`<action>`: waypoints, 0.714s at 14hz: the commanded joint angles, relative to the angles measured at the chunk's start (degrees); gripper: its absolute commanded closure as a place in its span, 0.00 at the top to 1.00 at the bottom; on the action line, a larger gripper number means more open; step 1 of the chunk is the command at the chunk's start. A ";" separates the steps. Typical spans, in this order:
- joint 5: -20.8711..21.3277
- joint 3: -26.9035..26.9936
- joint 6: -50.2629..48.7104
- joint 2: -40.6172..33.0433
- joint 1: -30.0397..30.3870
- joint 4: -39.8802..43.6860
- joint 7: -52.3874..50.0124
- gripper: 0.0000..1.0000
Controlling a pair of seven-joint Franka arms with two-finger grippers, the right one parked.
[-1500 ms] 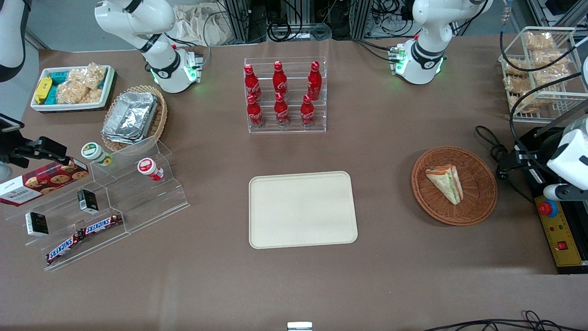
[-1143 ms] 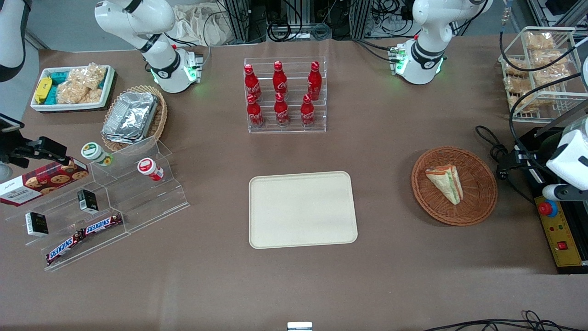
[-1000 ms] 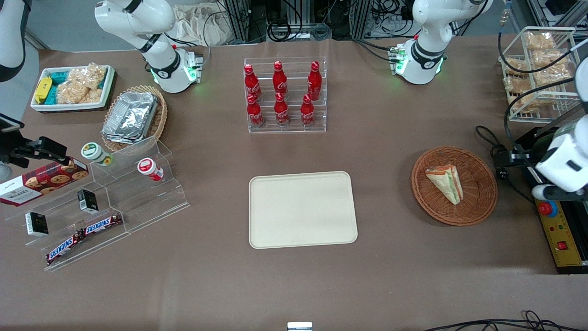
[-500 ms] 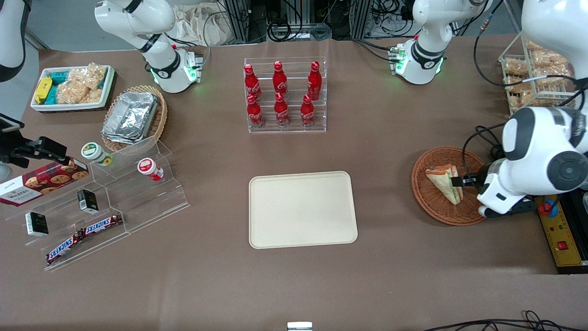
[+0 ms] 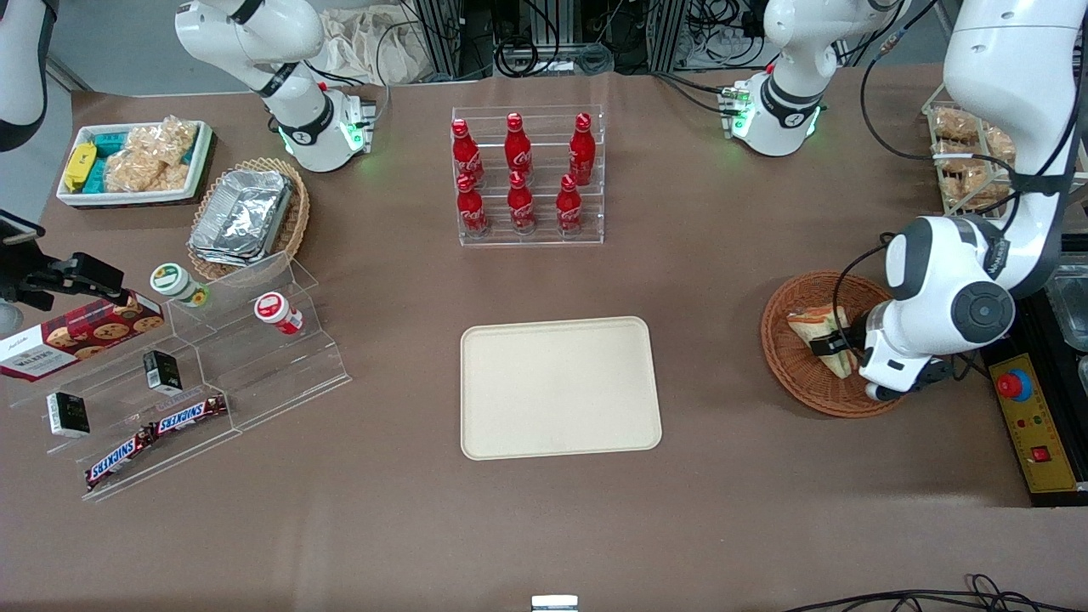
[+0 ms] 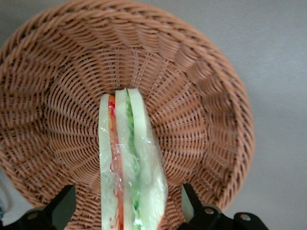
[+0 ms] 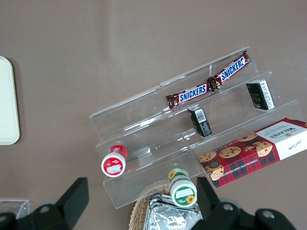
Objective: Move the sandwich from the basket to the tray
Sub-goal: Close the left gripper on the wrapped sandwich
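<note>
The sandwich (image 5: 806,323) (image 6: 128,158), a wrapped white-bread wedge with red and green filling, lies in the reddish-brown wicker basket (image 5: 786,374) (image 6: 201,91) toward the working arm's end of the table. My left arm's gripper (image 5: 837,348) (image 6: 127,194) is above the basket and open. The black fingers are still above the sandwich, lined up with its two sides. The arm hides part of the sandwich in the front view. The cream tray (image 5: 561,387) lies flat and bare at mid-table.
An acrylic rack of red cola bottles (image 5: 527,183) stands farther from the front camera than the tray. A control box with a red button (image 5: 1016,387) and a wire rack of bagged snacks (image 5: 969,161) flank the basket. A stepped acrylic shelf (image 5: 195,357) sits toward the parked arm's end.
The left arm swung in from the working arm's end of the table and came down over the basket. Its open gripper is now above the sandwich, which has not moved.
</note>
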 commanded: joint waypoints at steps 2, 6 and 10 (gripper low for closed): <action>0.32 0.11 5.91 1.49 0.49 -2.63 -2.77 0.94; 0.32 0.11 6.27 2.11 -0.21 -2.63 -4.18 0.27; 0.58 -0.07 -6.68 1.24 -1.88 4.80 -3.92 0.00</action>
